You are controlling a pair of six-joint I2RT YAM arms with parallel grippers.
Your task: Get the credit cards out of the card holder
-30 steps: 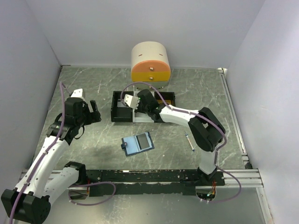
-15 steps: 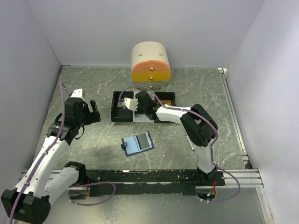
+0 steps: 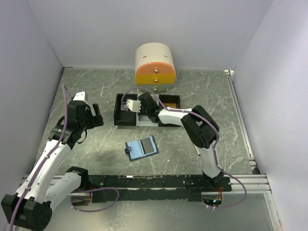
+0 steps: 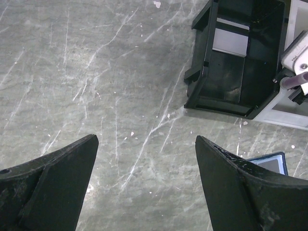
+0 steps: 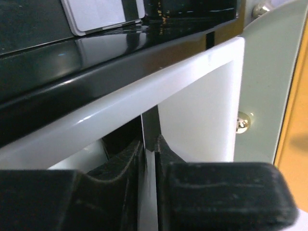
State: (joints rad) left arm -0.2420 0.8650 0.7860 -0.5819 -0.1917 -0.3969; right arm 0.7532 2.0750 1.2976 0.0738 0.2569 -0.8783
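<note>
The card holder [image 3: 142, 147] lies open on the table, light blue inside, with a corner showing in the left wrist view [image 4: 269, 161]. My right gripper [image 3: 141, 112] reaches down into the white middle compartment of the tray [image 3: 118, 120]. Its jaws [image 5: 150, 139] are almost together, with a thin credit card [image 5: 152, 122] standing edge-on between them. Another grey credit card [image 4: 231, 41] lies in the tray's black left compartment and also appears in the right wrist view [image 5: 101, 14]. My left gripper [image 3: 95, 117] hovers over bare table left of the tray, wide open and empty [image 4: 144, 139].
A cream and orange drawer cabinet [image 3: 155, 65] stands behind the tray against the back wall. Its orange front and a round metal knob are close on the right in the right wrist view. Grey walls enclose the table on the left, right and far sides.
My right arm folded in to the left and its gripper sank lower into the white compartment with the card. The left arm stayed where it was.
</note>
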